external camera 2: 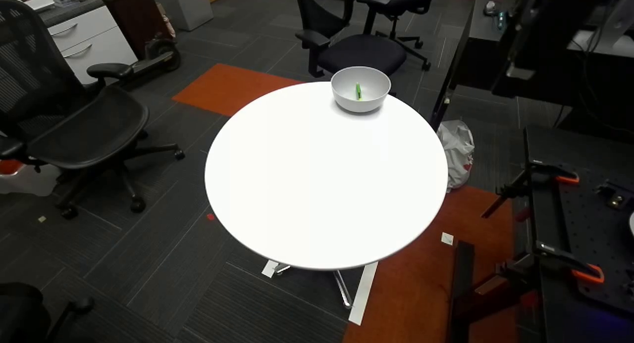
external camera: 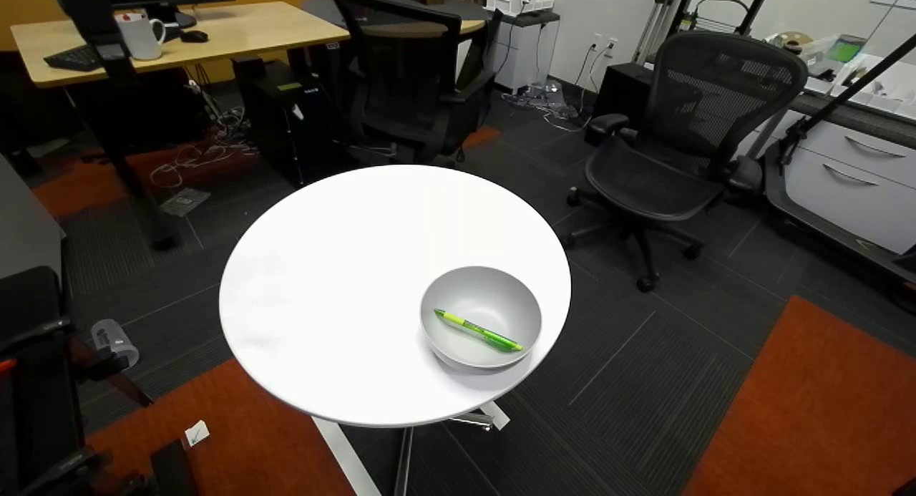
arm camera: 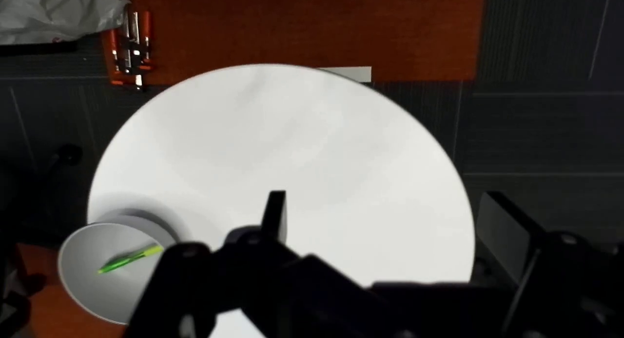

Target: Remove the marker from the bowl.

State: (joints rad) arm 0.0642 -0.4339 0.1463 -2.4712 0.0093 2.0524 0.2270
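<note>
the gripper hangs spread wide and empty; left of it in the wrist view, inside the bowl, lies the marker, probably light, stiff and slick, best pinched across mid-barrel

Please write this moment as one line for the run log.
tool: open, holding nothing | green marker: inside bowl | bowl: upright on round white table | removal: not yet done

Smooth, softly shiny bowl, plastic-looking marker, smooth tabletop
</note>
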